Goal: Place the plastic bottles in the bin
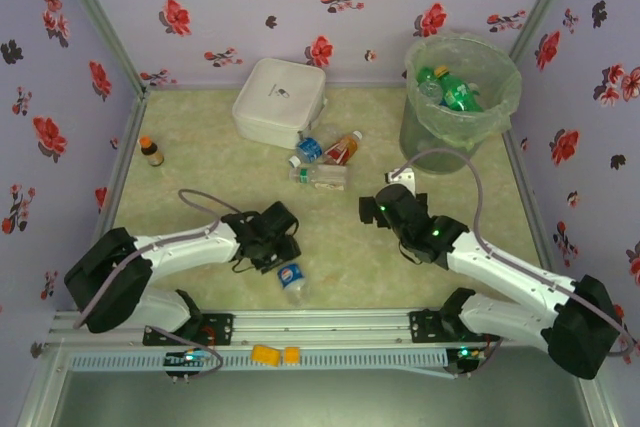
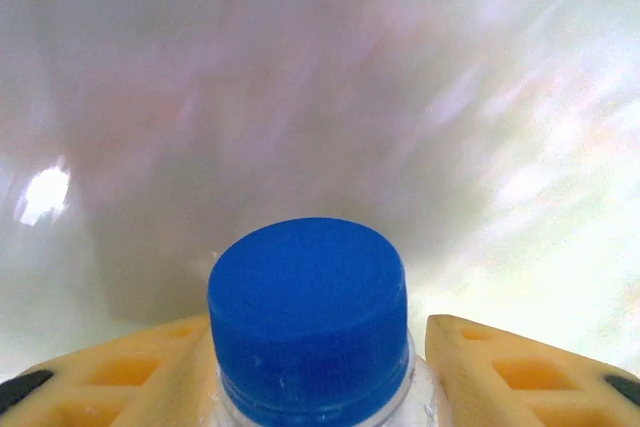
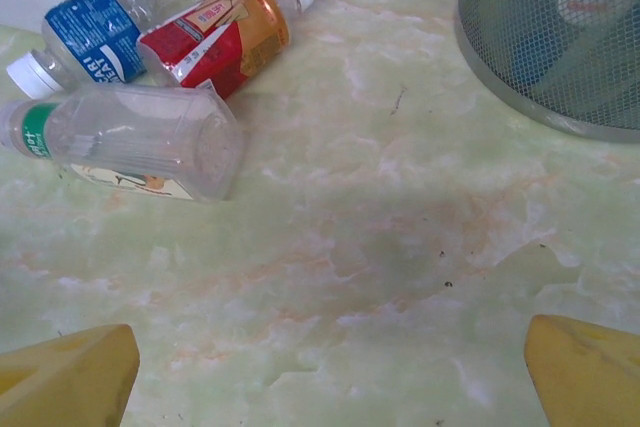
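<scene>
The left claw (image 2: 315, 325) is closed on a blue-capped bottle (image 2: 308, 312). Its yellow fingers (image 2: 120, 372) press against the clear shoulders on either side, just below the ribbed cap. From above, this bottle (image 1: 292, 277) lies on the pale green marbled surface (image 1: 200, 187) near the front edge. It carries a blue label with a white and red mark too small to read. The right claw (image 3: 330, 367) is spread wide and empty, hovering over bare surface. Three more bottles lie ahead of it in a cluster, touching one another. One is a blue-labelled bottle (image 3: 95, 42) with a white cap and white capitals, of which only a fragment like "EARI" can be made out. Next is an orange bottle (image 3: 220, 37) with a red label, its print illegible. The third is a clear bottle (image 3: 130, 142) with a green neck band. The bin (image 1: 500, 97), lined with clear plastic, stands at the far right corner with green bottles (image 1: 455, 92) inside. A white box (image 1: 280, 102) with an unreadable logo sits at the back, and a small brown bottle (image 1: 151, 152) stands at the left.
</scene>
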Tool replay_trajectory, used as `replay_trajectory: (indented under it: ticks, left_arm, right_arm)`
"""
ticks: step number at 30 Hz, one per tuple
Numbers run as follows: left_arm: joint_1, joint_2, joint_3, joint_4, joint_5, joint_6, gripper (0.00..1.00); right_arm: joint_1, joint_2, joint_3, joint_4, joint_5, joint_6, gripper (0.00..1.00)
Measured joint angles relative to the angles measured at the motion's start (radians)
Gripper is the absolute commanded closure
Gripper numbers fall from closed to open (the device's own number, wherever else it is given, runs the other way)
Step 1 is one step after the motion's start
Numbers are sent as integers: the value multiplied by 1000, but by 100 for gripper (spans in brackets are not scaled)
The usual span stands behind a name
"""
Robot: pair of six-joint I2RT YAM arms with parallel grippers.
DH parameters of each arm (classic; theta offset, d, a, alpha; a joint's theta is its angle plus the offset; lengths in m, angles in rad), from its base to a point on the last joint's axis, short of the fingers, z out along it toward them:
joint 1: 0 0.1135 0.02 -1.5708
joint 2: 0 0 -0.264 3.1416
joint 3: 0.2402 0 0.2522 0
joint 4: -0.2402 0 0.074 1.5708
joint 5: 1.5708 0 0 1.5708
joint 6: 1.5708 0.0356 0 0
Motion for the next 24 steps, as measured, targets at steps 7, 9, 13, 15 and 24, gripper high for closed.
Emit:
replay_trajectory:
  ticks: [7, 9, 13, 15, 24]
  left_arm:
    - [101, -39, 44, 128, -45, 81, 60]
    - [124, -45, 73, 154, -47, 105, 60]
    - [151, -43, 153, 214, -53, 169, 60]
    - [154, -22, 225, 232, -53, 206, 60]
    - [154, 214, 740, 358, -24, 367, 59]
  right_arm:
    - [-2, 14, -5, 10, 36, -4, 0]
    - [-6, 14, -16, 18, 46, -4, 0]
    - [-38, 14, -67, 58, 57, -7, 0]
    - [-66, 10, -106, 77, 56, -7, 0]
    - [-161, -97, -259, 122, 27, 39, 0]
